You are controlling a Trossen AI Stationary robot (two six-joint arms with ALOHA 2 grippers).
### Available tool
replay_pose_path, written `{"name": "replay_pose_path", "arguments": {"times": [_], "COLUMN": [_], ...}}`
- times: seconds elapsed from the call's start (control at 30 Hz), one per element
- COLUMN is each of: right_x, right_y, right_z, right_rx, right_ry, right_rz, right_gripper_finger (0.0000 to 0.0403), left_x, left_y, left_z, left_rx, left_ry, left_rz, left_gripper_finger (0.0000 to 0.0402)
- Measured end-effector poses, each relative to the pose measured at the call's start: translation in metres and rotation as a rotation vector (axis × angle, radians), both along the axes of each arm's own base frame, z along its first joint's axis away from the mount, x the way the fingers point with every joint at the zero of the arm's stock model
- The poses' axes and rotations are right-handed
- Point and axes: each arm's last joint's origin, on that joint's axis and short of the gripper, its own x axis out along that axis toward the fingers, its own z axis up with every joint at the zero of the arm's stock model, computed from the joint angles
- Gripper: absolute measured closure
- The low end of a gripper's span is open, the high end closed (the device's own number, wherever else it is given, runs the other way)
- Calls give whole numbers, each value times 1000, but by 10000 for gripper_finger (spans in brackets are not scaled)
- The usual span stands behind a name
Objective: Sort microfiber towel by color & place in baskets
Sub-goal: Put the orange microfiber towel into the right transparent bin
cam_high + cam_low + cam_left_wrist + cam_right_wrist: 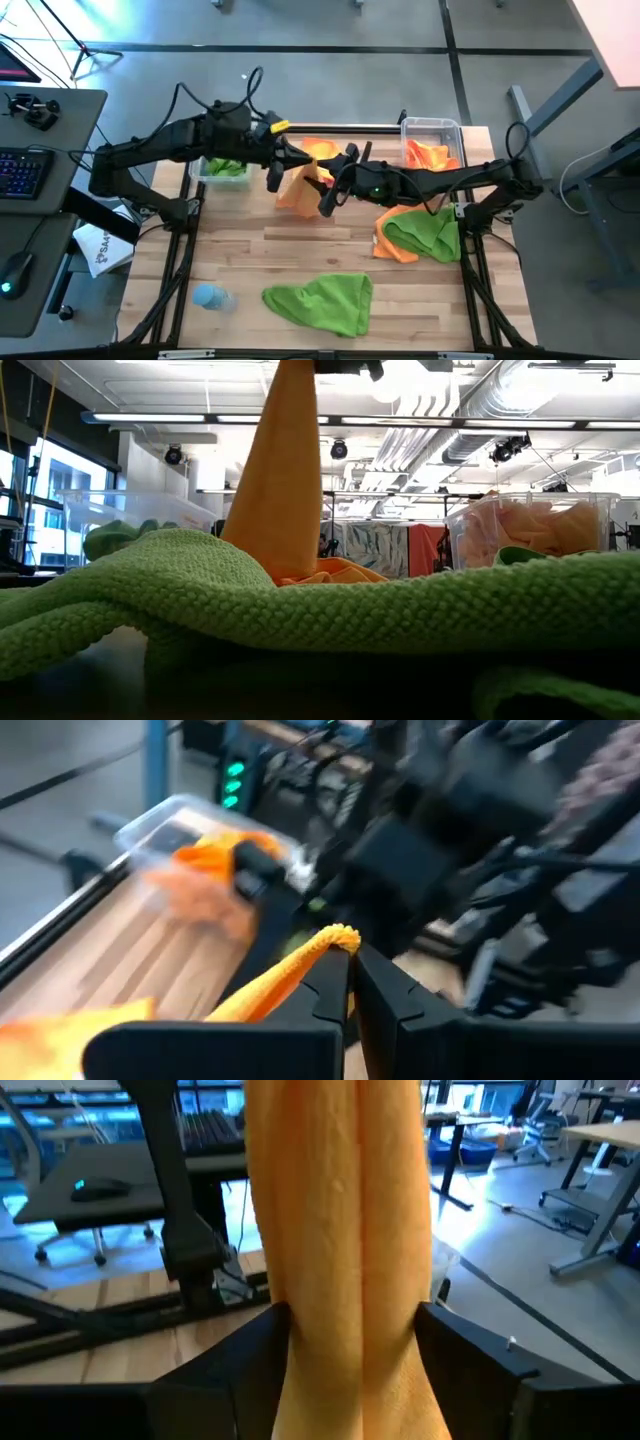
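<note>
**Orange towel hanging between two grippers at mid-table**

No brand, label or writing is proving readable anywhere in these views.

The left gripper [283, 160] is reaching in over the table's [300, 255] middle, fingers [330, 990] pinching shut on the top corner of an orange towel [296, 185], which is hanging down from it. The right gripper [335, 190] is stretching across from the other side, its fingers [250, 1350] standing wide apart on either side of the hanging cloth, not clamping it.

The left basket [222, 172] is holding green cloth; the right basket [432, 140] is holding orange cloth. A green towel [325, 300] is lying near the front edge, beside a pale blue bottle [210, 296]. Another green towel [425, 232] is lying over orange cloth under the right arm.
</note>
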Motion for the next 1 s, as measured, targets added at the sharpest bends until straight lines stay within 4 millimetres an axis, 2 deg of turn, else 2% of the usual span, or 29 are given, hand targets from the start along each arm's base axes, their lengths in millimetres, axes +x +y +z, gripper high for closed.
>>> {"name": "replay_pose_path", "arguments": {"times": [0.37,0.43,0.5,0.67,0.73,0.87,1.0], "right_x": [10,11,11,11,10,10,10], "right_y": [-3,-3,-3,-4,-4,-4,-5], "right_z": [-14,-17,-17,-18,-17,-17,-18], "right_rx": [9,8,7,5,0,-1,-7], "right_ry": [31,40,42,56,55,59,62], "right_rz": [-35,-34,-35,-36,-35,-35,-57], "right_gripper_finger": [188,208,246,380,387,365,386], "left_x": [-11,-14,-15,-17,-18,-19,-19], "left_y": [11,12,12,12,12,15,15], "left_z": [26,29,29,22,20,16,15], "left_rx": [31,59,78,119,135,167,185], "left_ry": [-168,-159,-147,-70,-43,12,28], "left_rz": [-154,-173,-179,-192,-185,-113,-97], "left_gripper_finger": [401,401,401,401,401,387,360]}}
